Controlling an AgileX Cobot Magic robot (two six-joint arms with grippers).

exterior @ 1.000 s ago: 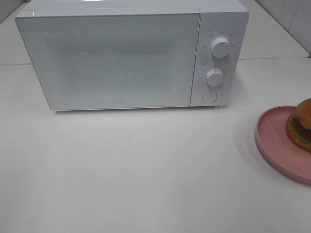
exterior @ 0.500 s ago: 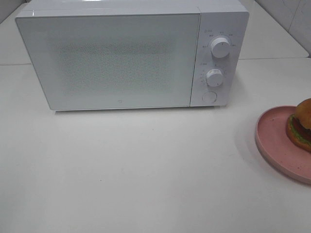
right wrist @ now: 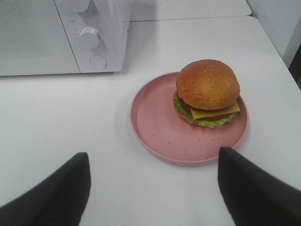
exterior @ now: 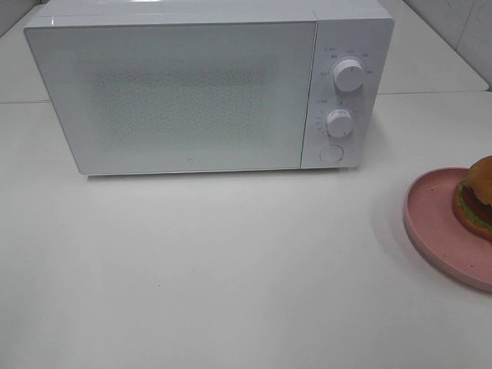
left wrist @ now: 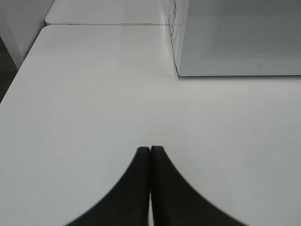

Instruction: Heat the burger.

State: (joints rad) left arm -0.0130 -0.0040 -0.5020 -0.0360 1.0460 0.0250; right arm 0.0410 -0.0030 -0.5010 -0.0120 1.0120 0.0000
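Golden burger (right wrist: 207, 92) on pink plate (right wrist: 155, 125), beyond spread right jaws

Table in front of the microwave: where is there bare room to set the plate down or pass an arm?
The wide stretch of table between the microwave door and the near edge is bare, running right to the pink plate. The strip left of the microwave is bare too. It is crowded only at the right edge, where the burger sits on the plate.

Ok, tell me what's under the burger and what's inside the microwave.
The burger sits on a pink plate, off-centre. The microwave has its door shut; the frosted front hides whatever is inside.
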